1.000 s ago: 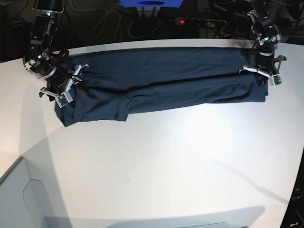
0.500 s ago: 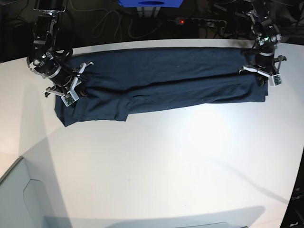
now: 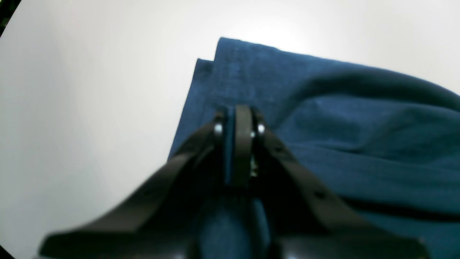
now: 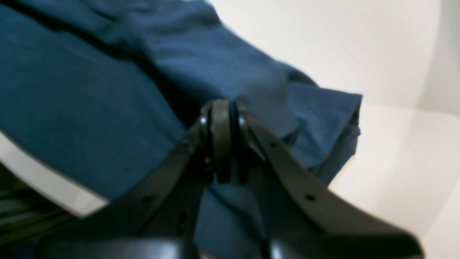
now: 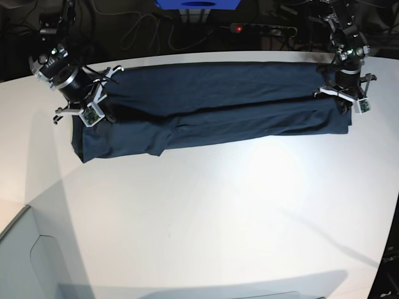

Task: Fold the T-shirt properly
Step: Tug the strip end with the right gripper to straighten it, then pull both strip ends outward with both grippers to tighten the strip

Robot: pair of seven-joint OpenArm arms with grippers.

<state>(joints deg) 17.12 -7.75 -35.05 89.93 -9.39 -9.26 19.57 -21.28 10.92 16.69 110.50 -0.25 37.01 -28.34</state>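
The dark navy T-shirt [image 5: 212,103] lies folded lengthwise in a long band across the far part of the white table [image 5: 218,212]. At the band's left end in the base view, my right gripper [image 5: 92,113] is shut on the cloth. The right wrist view shows its fingertips [image 4: 222,111] pinching a fold of the T-shirt [image 4: 90,93] near a sleeve end. My left gripper [image 5: 341,99] is shut on the band's right end. Between its closed fingertips [image 3: 237,120], the left wrist view shows blue cloth of the T-shirt [image 3: 341,144] close to a hemmed corner.
Behind the table are a blue box [image 5: 196,4], a power strip with a red light [image 5: 262,28] and loose cables. A pale grey surface [image 5: 25,261] meets the table at the lower left. The table's far edge runs just behind the shirt.
My right gripper has shut on the shirt's left end and moved up and back, drawing that end with it. The left arm has stayed where it was.
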